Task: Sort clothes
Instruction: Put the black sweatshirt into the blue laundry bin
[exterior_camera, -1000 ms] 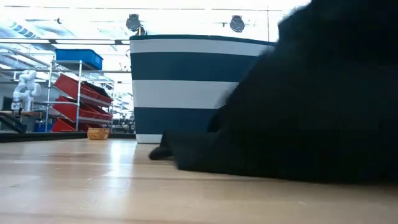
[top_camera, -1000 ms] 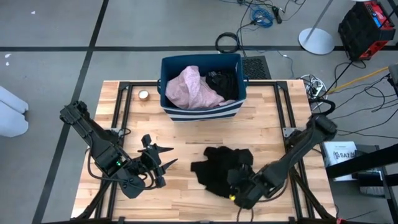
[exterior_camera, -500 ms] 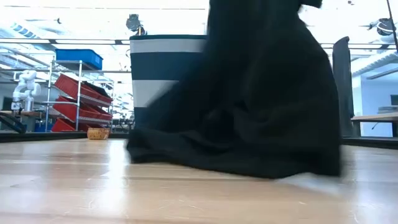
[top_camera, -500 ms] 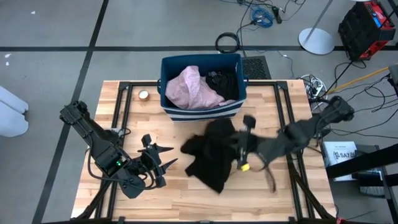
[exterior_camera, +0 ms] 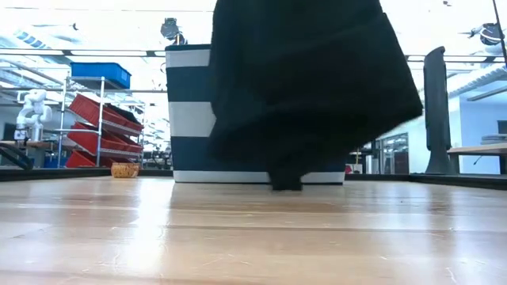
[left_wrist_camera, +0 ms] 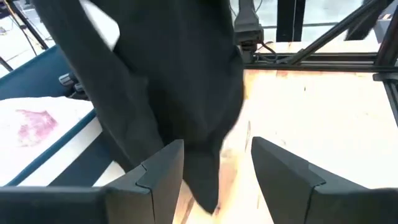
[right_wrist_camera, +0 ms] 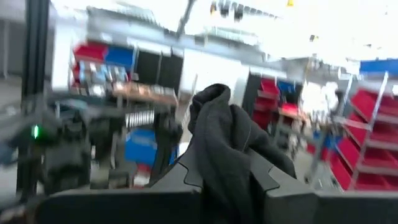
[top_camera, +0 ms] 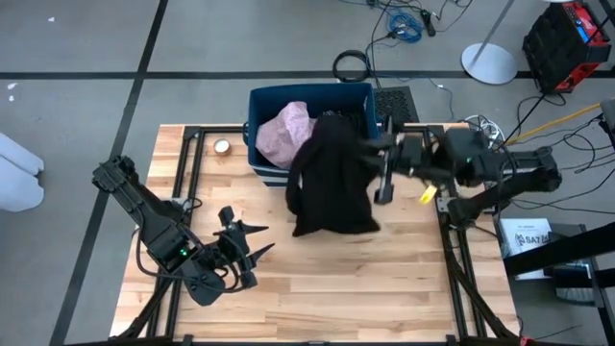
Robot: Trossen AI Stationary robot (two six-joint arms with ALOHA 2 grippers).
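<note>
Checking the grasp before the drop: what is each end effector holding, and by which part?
The right end effector pinches a bunched fold of the black garment, which hangs below. The left end effector holds nothing.

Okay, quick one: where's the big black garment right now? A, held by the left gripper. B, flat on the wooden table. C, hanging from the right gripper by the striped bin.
C: the big black cloth garment hangs from the right gripper beside the dark blue striped fabric bin.

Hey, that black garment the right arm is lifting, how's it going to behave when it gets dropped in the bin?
Likely floppy: the black garment hangs in loose folds from the right gripper. Its low hem may drag the blue bin rim.
</note>
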